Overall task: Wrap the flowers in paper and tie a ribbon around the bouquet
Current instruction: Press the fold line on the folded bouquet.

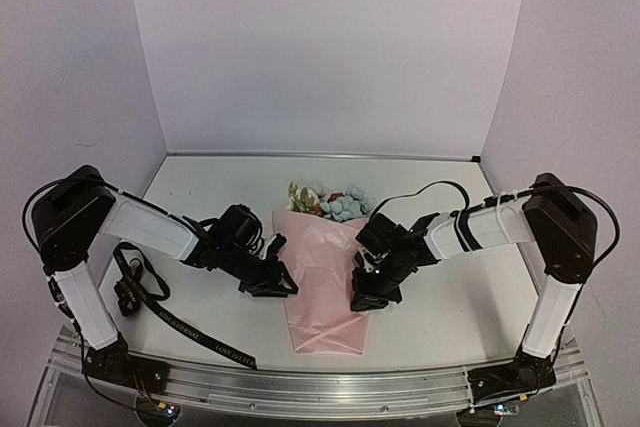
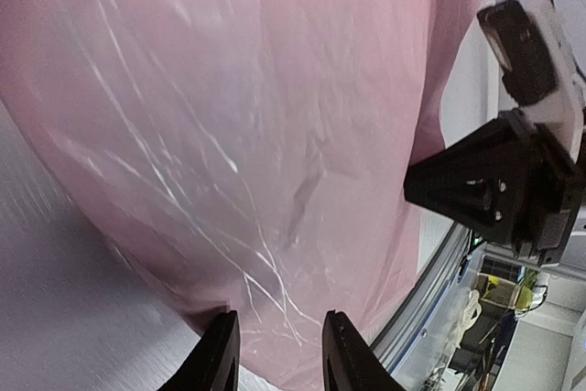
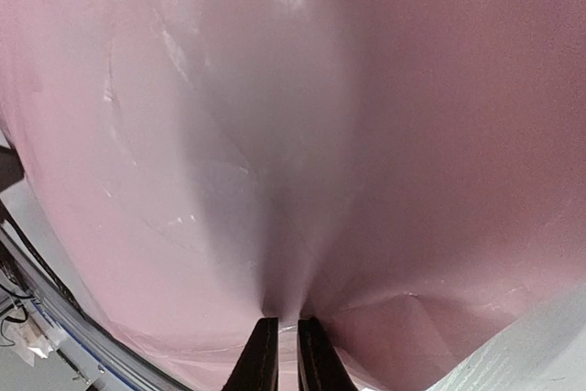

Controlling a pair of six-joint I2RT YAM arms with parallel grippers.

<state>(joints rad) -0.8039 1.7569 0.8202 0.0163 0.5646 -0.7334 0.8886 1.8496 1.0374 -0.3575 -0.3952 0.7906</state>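
In the top view, the thin pale pink sheet of wrapping paper [image 1: 325,292] is lying as a cone around the stems of the small bunch of pale blue, cream and rust-red flowers [image 1: 338,203], whose blooms are poking out at the far end. The left tool [image 1: 283,285] is sitting at the cone's left edge and the right tool [image 1: 365,299] at its right edge. The long narrow black ribbon with gold lettering [image 1: 180,325] is lying well apart, near the left arm's base, and is not yet tied. The smooth white desk [image 1: 220,187] is giving the thin sheet little friction, and plain pale walls [image 1: 330,47] are closing the space in on three sides.

In the left wrist view, the left tool [image 2: 279,354] is standing released, its fingers apart over the paper's edge and grasping nothing.

In the right wrist view, the right tool [image 3: 287,350] is clenching a fold of the paper, with creases running into its tips.

The step in hand is probably closing the wrap. It is going best if the right tool is anchoring its pinch while the left is taking the loose flap low and drawing it across gently, so the sheet is neither tearing nor sliding off the stems.
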